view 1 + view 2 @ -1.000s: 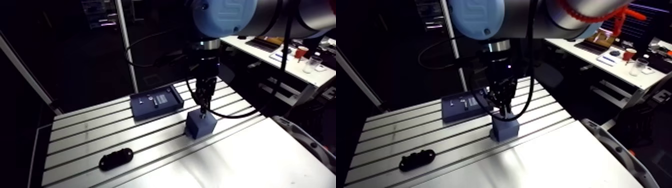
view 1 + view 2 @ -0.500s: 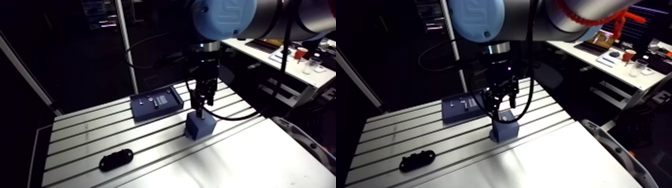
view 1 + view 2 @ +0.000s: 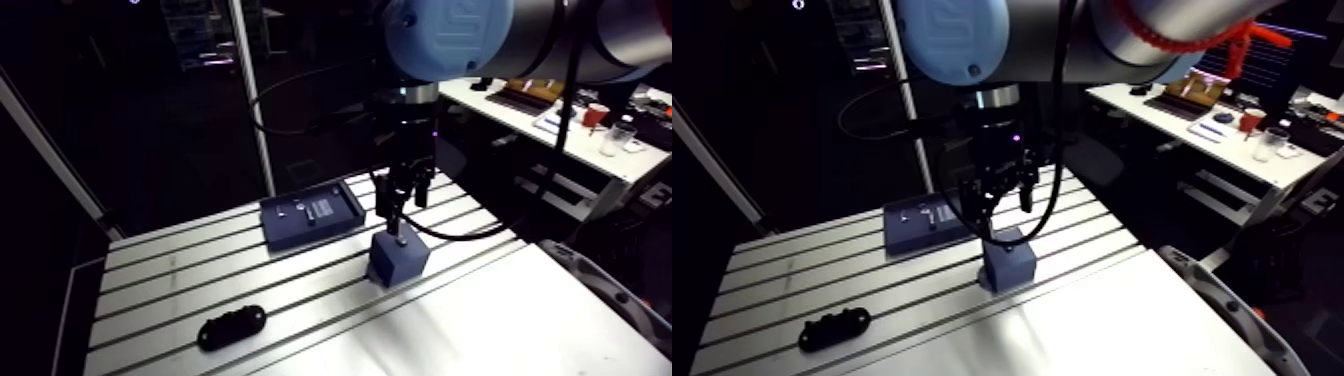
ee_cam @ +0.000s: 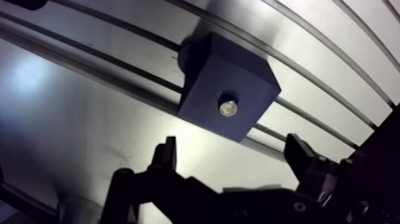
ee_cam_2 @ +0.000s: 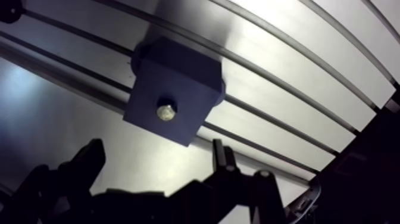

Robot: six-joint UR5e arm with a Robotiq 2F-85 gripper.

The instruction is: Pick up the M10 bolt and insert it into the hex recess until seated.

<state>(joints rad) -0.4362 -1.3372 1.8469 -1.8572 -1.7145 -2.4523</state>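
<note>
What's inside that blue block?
A shiny bolt sits in the top of the block. Only its end shows; the rest is hidden inside.

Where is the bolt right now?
In the wrist view the bolt stands in the top of the blue block, just ahead of the open pincer, which holds nothing.

Shiny metal bolt [image 4: 228,108] in matt blue plastic block [image 4: 238,77]; brushed aluminium table [image 4: 77,113].
</note>
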